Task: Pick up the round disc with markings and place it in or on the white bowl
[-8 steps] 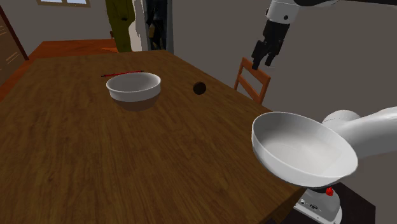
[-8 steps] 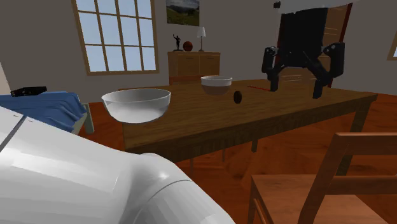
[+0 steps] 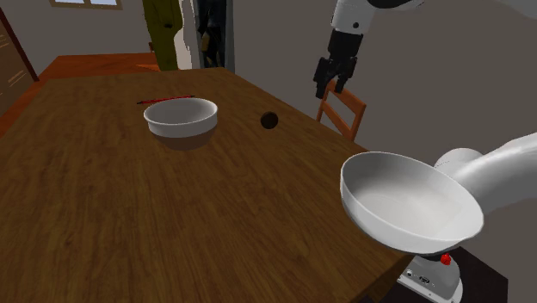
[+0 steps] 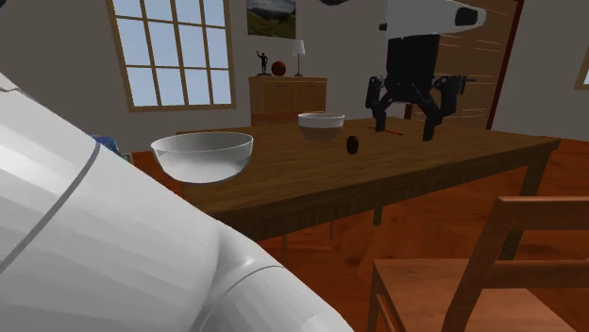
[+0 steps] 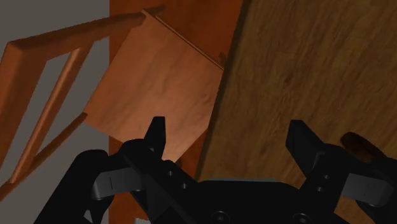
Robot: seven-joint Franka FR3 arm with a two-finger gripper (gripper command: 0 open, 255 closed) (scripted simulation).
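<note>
The gripper [image 3: 334,82] [image 4: 401,127] [image 5: 228,127] hung above the table [image 3: 86,215] edge by a chair [image 3: 344,108], its 2 fingers spread apart and empty. The dark disc [image 3: 269,120] [image 4: 353,144] stood on the table, near the far white bowl [image 3: 181,116] [image 4: 321,124].

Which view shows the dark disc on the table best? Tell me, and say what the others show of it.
The shoulder view: the disc stands clear on the table, unblocked. The second exterior view shows a small dark oval. The wrist view shows a brown edge beside the gripper.
</note>
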